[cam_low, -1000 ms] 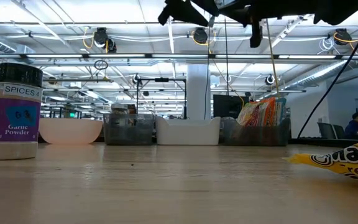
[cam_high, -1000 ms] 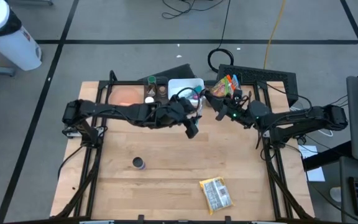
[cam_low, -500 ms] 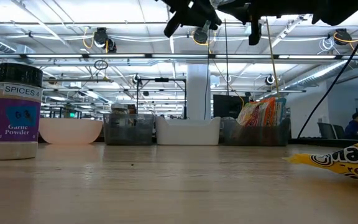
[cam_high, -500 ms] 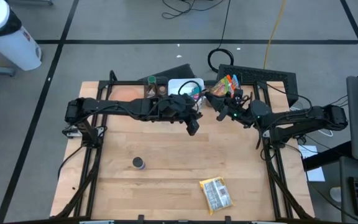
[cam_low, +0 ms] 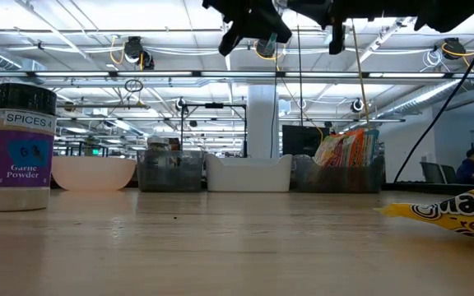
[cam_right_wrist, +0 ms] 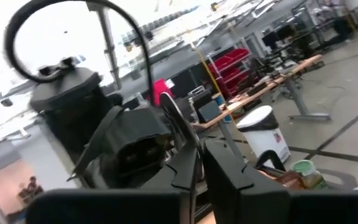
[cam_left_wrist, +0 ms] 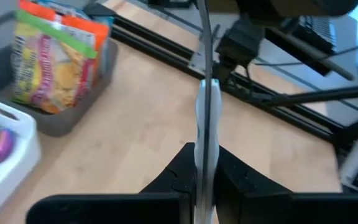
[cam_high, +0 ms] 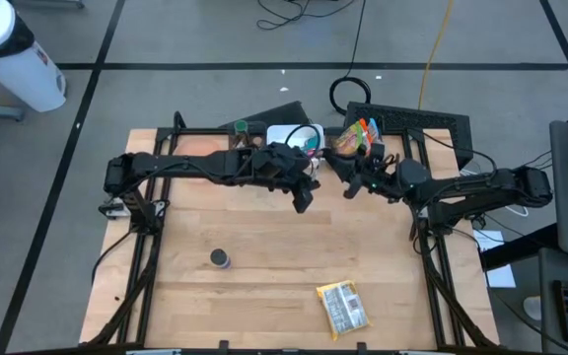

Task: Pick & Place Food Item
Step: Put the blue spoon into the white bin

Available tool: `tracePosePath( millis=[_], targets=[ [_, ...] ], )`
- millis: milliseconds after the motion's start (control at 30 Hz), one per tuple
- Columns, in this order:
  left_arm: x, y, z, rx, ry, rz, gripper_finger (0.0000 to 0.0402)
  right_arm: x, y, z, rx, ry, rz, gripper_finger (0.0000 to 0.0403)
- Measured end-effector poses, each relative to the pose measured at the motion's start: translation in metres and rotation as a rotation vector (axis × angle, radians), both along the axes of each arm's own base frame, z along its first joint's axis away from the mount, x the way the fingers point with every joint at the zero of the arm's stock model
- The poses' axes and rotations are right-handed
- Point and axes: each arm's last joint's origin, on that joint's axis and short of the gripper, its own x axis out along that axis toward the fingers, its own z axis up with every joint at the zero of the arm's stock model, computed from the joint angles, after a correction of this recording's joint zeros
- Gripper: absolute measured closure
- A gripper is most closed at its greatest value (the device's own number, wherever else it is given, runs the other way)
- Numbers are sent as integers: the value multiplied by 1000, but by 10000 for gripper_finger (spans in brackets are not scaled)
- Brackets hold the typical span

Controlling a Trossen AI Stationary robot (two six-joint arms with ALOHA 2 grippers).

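Plainly, the wooden table (cam_high: 264,232) carries a row of bins along its far edge, and the white bin (cam_high: 286,132) in that row serves as the landmark. The left gripper (cam_high: 304,201) hangs high just on the near side of the white bin. Its fingers are pressed together with a thin, pale strip between them, as the left wrist view shows. The right gripper (cam_high: 349,186) hovers just to the right of the white bin. It is likewise drawn closed and has a thin, shiny object between its fingers. The likeliest food item to fetch is the yellow snack packet (cam_high: 343,307). It lies flat on the table well apart from the white bin, toward the near edge and somewhat to the right. Its long axis runs on a slant, from the end nearer the white bin down toward the near right corner. To do the pick well, I judge the gripper should open fully before descending. It should also turn so the fingers close across the short width rather than along the slanted length. A centred, low approach is needed, since a flat crinkly wrapper may slide or buckle. A small spice jar (cam_high: 221,258) stands upright on the near left side of the white bin, clear of that path.
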Motion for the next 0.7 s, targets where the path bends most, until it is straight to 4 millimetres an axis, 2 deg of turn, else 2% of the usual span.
tracePosePath(
  millis=[333,700],
  targets=[
    [-4,5,1,-70,19,-112,375,-5,-11,1,-20,29,213,305],
    [-27,7,7,-211,122,-267,375,-31,-28,8,-67,122,398,219]
  ],
)
